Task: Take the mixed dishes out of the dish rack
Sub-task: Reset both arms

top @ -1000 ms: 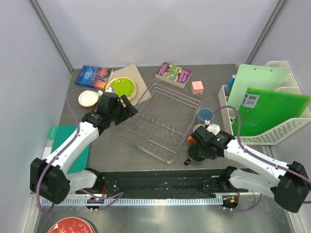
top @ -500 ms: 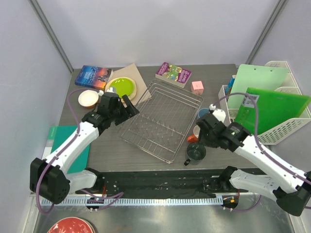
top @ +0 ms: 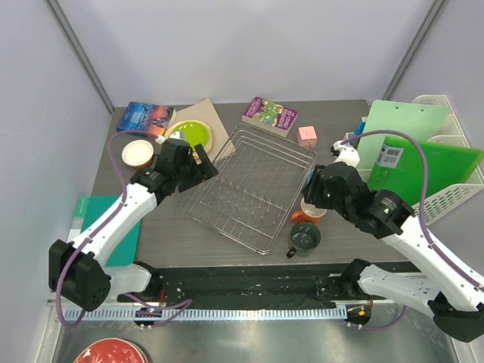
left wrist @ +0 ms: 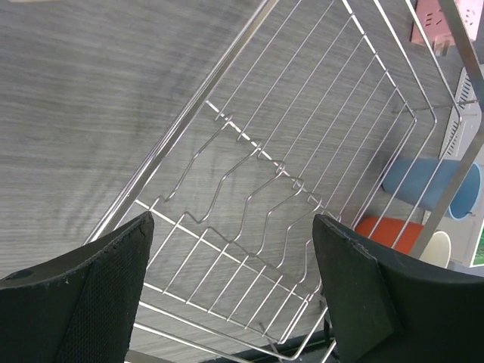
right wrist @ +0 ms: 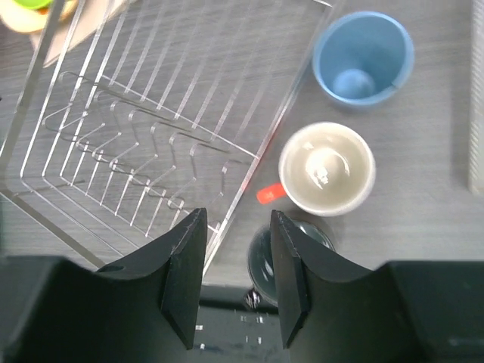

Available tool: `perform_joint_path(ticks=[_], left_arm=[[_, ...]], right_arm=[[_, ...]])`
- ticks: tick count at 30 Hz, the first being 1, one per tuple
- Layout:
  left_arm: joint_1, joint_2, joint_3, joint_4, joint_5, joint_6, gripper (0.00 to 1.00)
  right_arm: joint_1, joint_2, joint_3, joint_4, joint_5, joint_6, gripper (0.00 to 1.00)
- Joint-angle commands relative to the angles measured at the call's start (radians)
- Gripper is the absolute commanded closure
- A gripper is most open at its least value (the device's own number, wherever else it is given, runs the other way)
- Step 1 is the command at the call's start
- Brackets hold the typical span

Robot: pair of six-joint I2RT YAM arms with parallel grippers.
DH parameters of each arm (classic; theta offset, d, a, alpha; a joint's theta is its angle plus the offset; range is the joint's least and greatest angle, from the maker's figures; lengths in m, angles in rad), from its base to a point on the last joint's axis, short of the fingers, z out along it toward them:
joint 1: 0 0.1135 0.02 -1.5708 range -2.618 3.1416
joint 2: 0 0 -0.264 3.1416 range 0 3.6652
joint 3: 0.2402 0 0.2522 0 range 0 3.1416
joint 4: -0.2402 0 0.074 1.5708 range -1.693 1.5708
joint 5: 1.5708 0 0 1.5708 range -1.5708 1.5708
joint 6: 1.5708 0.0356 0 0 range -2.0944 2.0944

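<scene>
**Because the rack is bare, both jaws hang free**

Since no dish is left among its prongs, the rack lies empty at the middle of the table, and everything it was meant to give up is on the wood around it.

The three mugs stand upright, mouths up, just off the rack's right edge, on the right arm's side. The blue mug is farthest back, the orange mug is next, and the grey mug is nearest the bases. They are close together, but I cannot tell whether they touch.

The green plate and the bowl sit off the rack's far left corner, within the left arm's reach. The green plate seems to rest on a beige one, though little of that shows.

The left jaws are spread wide above the rack's left part, with only wire and table in the gap. The right jaws are parted over the rack's near right edge and grasp nothing, with the grey mug beneath them.

By my reading, the unloading is finished or very nearly so.
</scene>
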Motion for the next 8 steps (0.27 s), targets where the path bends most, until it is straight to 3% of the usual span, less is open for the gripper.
perform_joint_path(ticks=[1,5,8], left_arm=[[-0.066,0.007,0.094,-0.035,-0.086,0.089,0.15],[-0.157,0.036,0.193,-0.092,-0.213,0.183,0.15],[-0.206,0.055,0.240,-0.137,-0.272,0.214,0.13]], right_arm=[[0.007,-0.018,-0.092,0.348,-0.075,-0.119,0.55],[0.025,0.062,-0.072,0.528,-0.089,-0.207,0.56],[0.043,0.148,0.011,0.555,-0.080,-0.265,0.55]])
